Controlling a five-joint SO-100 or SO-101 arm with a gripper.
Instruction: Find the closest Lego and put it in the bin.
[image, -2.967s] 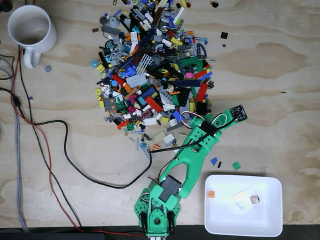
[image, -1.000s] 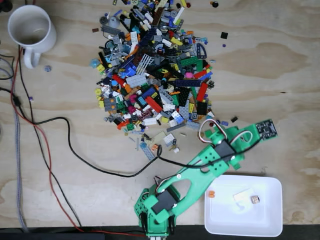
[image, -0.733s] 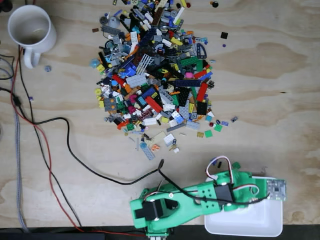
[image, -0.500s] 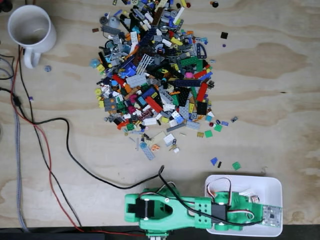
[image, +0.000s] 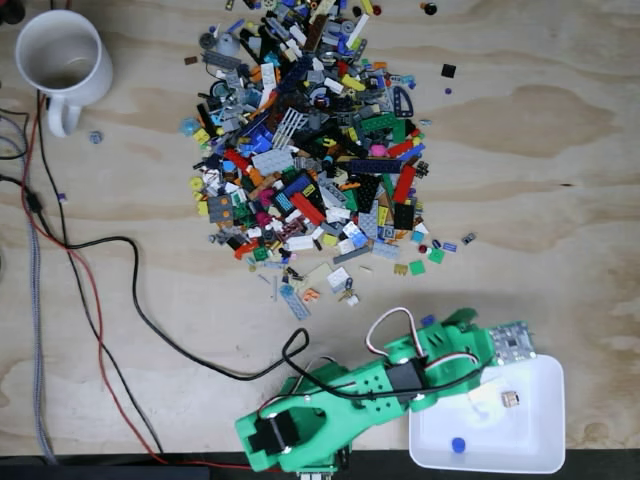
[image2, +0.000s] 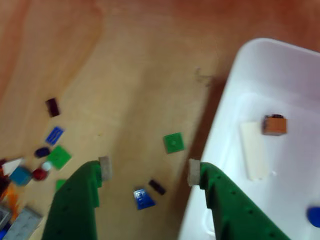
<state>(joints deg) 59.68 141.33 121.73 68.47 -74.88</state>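
Gripper (image2: 147, 170) is spread wide, holding nothing. Closest Lego looks like the blue piece (image2: 143, 198), right between the fingers beside a black bit (image2: 157, 186); bin (image2: 235, 75) sits just right.

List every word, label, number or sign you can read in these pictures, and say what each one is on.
None can be read.
The white mug shows no print.
The white bin carries no label in either view.
The Lego pile has pieces too small to show any lettering in the fixed view.
The loose bricks between the claw fingers, such as the green plate, are blurred in the wrist view and show no marks.
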